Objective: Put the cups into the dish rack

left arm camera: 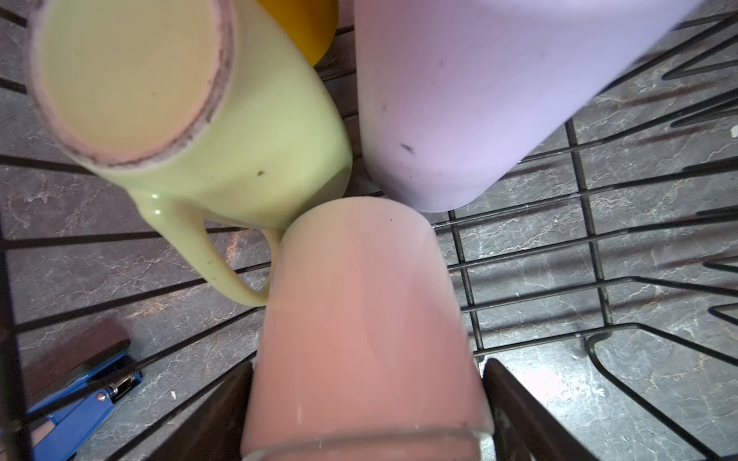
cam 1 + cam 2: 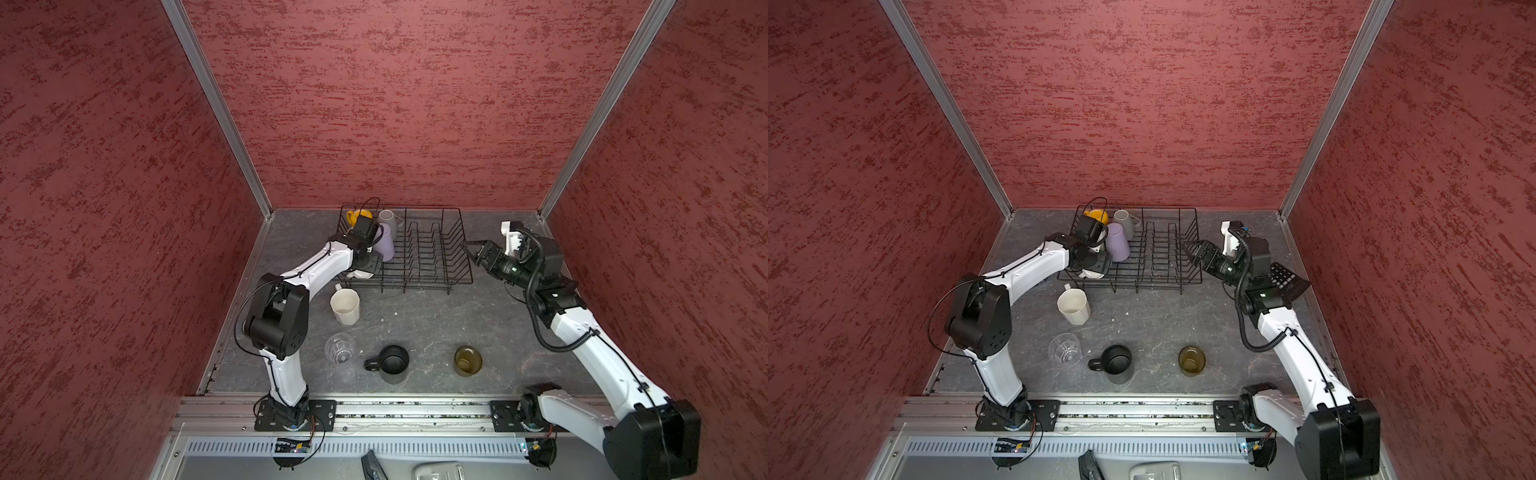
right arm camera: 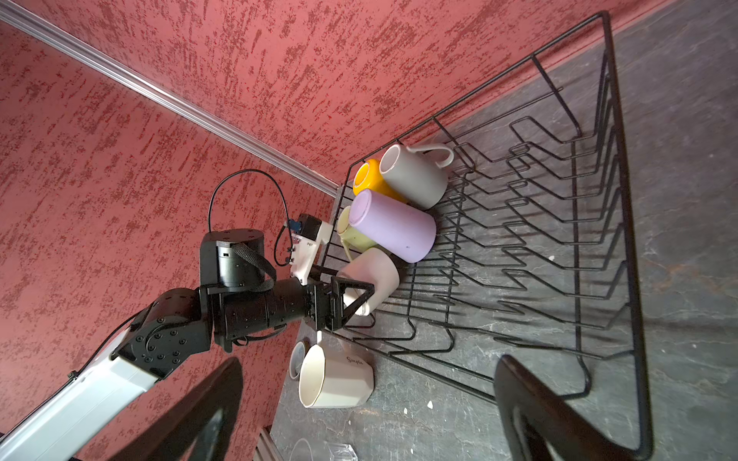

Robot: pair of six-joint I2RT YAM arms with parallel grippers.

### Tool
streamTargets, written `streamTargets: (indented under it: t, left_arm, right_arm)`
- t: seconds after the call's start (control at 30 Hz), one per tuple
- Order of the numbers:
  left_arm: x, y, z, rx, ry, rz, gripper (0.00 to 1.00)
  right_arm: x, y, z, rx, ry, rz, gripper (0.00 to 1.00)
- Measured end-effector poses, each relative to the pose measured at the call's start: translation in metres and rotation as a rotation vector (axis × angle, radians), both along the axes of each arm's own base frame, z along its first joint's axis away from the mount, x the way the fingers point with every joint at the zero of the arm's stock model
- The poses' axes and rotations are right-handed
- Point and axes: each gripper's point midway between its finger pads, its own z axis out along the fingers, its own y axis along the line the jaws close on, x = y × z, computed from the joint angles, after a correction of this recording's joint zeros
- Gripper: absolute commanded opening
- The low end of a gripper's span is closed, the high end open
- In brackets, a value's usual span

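Note:
The black wire dish rack (image 2: 415, 285) (image 2: 1142, 284) stands at the back. A yellow mug (image 2: 360, 215), a grey mug (image 2: 388, 217), a lilac tumbler (image 2: 384, 241) and a pale green mug (image 1: 239, 151) stand upside down in its left end. My left gripper (image 1: 367, 365) (image 2: 365, 266) is shut on an upturned white mug (image 1: 359, 319) (image 3: 375, 271) in the rack's near left corner. On the table stand a white faceted mug (image 2: 345, 307), a clear glass (image 2: 340, 348), a black mug (image 2: 392, 363) and an olive-brown glass (image 2: 468, 360). My right gripper (image 2: 469, 251) (image 3: 369, 361) hangs open and empty by the rack's right side.
A black calculator (image 2: 1287, 282) lies under my right arm near the right wall. A blue clip-like tool (image 1: 80, 399) lies on the table just outside the rack's left side. Red walls close in three sides, and a metal rail (image 2: 415, 409) runs along the front.

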Motion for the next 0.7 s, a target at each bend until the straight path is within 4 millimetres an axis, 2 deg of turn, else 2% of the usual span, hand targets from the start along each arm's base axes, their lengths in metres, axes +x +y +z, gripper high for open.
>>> streamTargets:
  t: [0.27,0.33,0.57,0.7]
  left_arm:
    - [0.0017,0.0013,0.0023,-0.021,0.01,-0.007,0.48]
    - [0.0019,0.0013,0.0021,-0.026,0.019,-0.014,0.47]
    - [0.0026,0.0014,0.0026,-0.032,0.034,-0.025,0.58]
    - [0.0035,0.0026,0.0029,-0.026,0.029,-0.02,0.72]
  right_arm:
    - [0.0001,0.0,-0.0001,0.001,0.001,0.0,0.99]
    - [0.0001,0.0,-0.0001,0.001,0.001,0.0,0.99]
    - [0.0015,0.0003,-0.0031,0.001,0.011,0.0,0.99]
    - [0.0019,0.0008,-0.0045,0.004,0.018,0.002,0.99]
